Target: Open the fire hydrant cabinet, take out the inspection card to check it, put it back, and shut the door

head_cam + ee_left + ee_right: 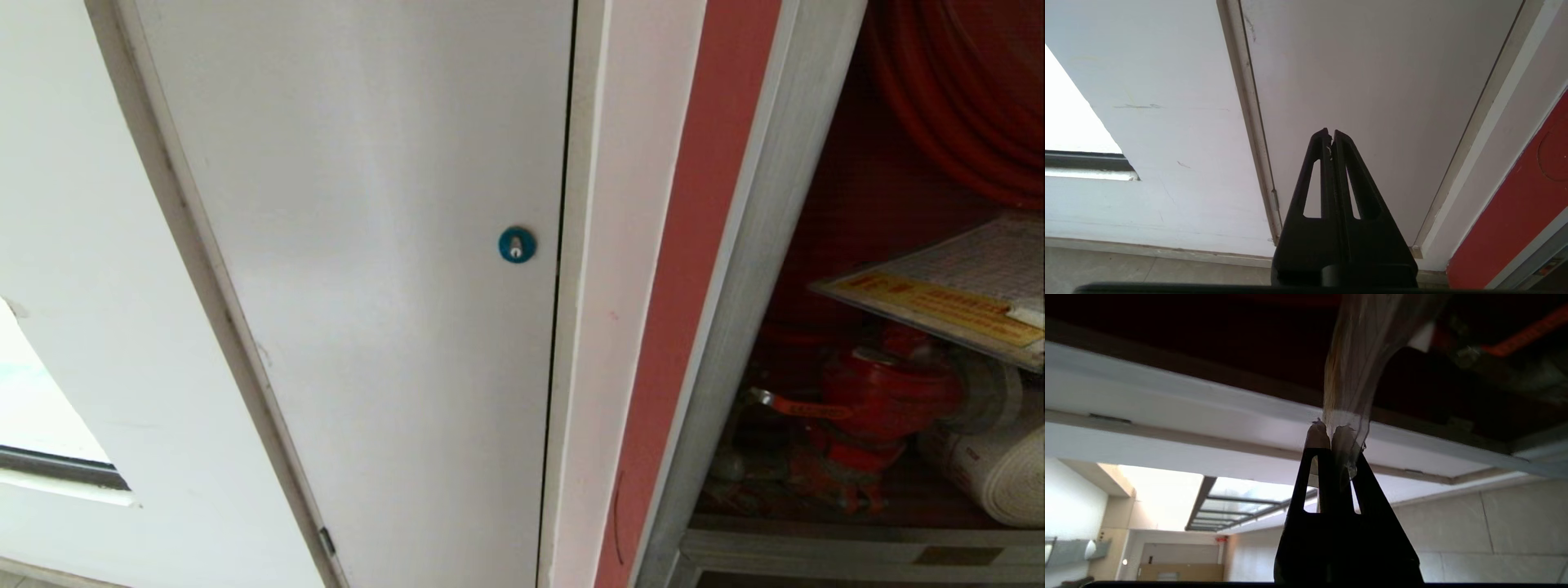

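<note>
Nearest, right gripper pinching inspection card by one edge, for carrying | left gripper pressed together, idle before white door panel | beyond, card level inside open fire hydrant cabinet, above red valve, probably going back.

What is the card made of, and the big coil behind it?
The inspection card looks like printed paper in clear plastic: fine grid, yellow band, glossy edge. It bends softly in the right tool. The red hose coil looks like matte rubber or woven fabric; I can't tell which.
</note>
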{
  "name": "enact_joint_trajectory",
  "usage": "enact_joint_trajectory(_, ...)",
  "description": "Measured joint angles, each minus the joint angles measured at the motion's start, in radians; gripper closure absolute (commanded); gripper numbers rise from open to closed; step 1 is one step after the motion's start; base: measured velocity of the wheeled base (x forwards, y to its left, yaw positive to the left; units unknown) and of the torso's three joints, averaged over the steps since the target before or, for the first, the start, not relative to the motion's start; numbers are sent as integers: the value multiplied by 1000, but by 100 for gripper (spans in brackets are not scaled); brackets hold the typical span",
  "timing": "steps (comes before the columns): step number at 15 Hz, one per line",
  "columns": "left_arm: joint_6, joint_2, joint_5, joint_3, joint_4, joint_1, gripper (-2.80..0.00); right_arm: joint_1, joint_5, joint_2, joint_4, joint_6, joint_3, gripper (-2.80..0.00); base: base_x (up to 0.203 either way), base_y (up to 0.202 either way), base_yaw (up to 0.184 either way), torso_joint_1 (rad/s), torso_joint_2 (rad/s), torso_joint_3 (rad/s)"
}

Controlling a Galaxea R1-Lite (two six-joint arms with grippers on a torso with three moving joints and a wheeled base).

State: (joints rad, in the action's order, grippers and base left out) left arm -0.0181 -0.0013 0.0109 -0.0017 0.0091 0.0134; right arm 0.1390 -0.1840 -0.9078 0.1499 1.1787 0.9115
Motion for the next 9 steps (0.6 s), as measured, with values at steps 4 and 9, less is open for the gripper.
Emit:
enact_joint_trajectory(4,0,0,0,0,0,0,0,-52,0,-52,-82,52,-1,0,0,0,0,0,0,0)
enact_joint_trajectory(9,0,0,0,0,0,0,0,-64,8,-96,-130,63,-4,0,0,0,0,0,0,0)
